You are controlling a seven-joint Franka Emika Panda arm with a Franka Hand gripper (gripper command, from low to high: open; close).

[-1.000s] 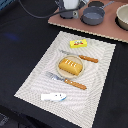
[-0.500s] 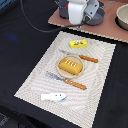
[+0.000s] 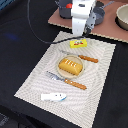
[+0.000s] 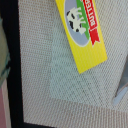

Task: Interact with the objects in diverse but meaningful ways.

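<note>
A yellow rectangular box [image 3: 79,44] with a red mark lies at the far end of the striped placemat [image 3: 35,80]. My gripper [image 3: 80,34] hangs just above it; its fingers are too blurred to read. The wrist view shows the yellow box [image 4: 82,30] close up, with a cow picture and a red band, and no fingertips around it. On the tan plate [image 3: 59,70] sits an orange-brown scored bread loaf [image 3: 70,66]. Near the placemat's front edge lies a white-and-blue fish [image 3: 53,96]. A small red shape [image 3: 68,6] shows on the arm.
A wooden-handled knife [image 3: 82,58] lies beyond the plate and a fork [image 3: 66,81] in front of it. Grey pots [image 3: 100,12] and a bowl [image 3: 122,16] stand on a brown board at the back. Black table surrounds the placemat.
The arm has come forward and down from the pots at the back to just over the yellow box. The loaf, fish and cutlery have not moved.
</note>
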